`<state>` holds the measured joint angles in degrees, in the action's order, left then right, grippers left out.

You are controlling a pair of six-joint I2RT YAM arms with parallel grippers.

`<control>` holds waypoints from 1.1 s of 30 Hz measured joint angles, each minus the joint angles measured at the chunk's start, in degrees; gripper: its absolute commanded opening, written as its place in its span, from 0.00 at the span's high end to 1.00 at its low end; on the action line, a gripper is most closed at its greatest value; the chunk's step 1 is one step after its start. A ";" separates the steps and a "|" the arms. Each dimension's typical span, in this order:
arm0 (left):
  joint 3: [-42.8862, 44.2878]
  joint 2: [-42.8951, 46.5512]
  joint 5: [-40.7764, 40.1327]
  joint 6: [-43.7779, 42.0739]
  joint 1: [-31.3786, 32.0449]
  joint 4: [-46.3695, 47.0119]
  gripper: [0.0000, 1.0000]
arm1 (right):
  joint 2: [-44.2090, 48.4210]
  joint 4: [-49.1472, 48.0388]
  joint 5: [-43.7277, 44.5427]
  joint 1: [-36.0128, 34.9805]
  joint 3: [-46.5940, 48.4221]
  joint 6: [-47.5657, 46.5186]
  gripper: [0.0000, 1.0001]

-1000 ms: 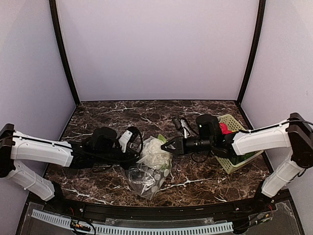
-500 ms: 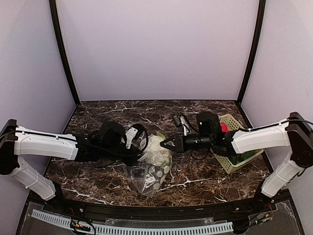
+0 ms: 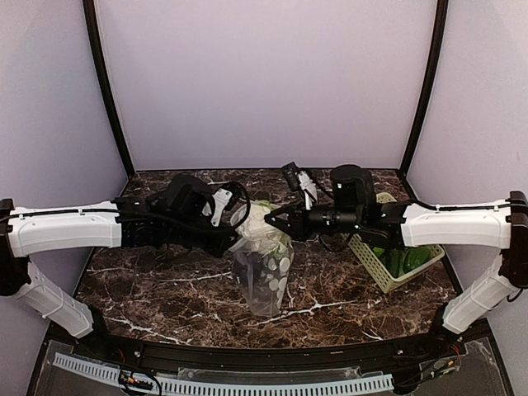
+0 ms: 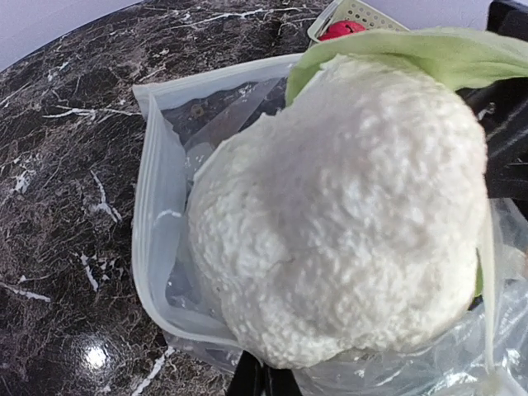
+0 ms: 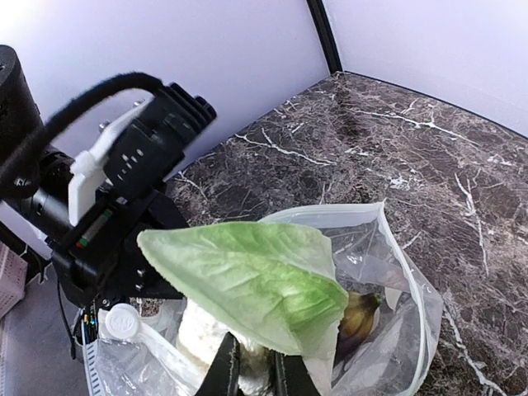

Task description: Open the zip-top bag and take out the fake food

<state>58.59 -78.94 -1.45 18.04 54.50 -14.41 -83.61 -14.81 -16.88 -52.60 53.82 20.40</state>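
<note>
The left jaws are clenched on the rim of the one clear dotted bag, and the right jaws, across the bag's open mouth, pinch the green leaf of the single white cauliflower, which sits half out of that mouth. The bag hangs upright over the marble counter, one dark piece inside it beneath the cauliflower. Right of the bag stands one green basket holding one red fruit.

Nothing readable anywhere, honestly. The zip-top bag only has pale dots printed on it, no letters, brands or numbers.
</note>
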 measured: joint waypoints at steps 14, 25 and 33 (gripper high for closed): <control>-3.23 3.89 -5.68 -1.92 0.76 2.10 0.99 | -0.68 10.19 9.62 -4.15 6.49 -7.28 0.98; -2.51 0.57 -3.91 -2.38 0.76 5.16 0.99 | 2.97 -0.68 6.93 -3.61 -1.51 -3.56 1.00; -3.34 -1.25 -2.71 -2.64 0.76 7.21 0.99 | 3.74 -5.25 7.23 -3.19 -2.71 -1.90 1.00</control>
<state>55.24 -80.18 -4.16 15.40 55.27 -7.20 -79.88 -20.05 -9.65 -55.79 51.11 18.50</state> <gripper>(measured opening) 0.009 0.088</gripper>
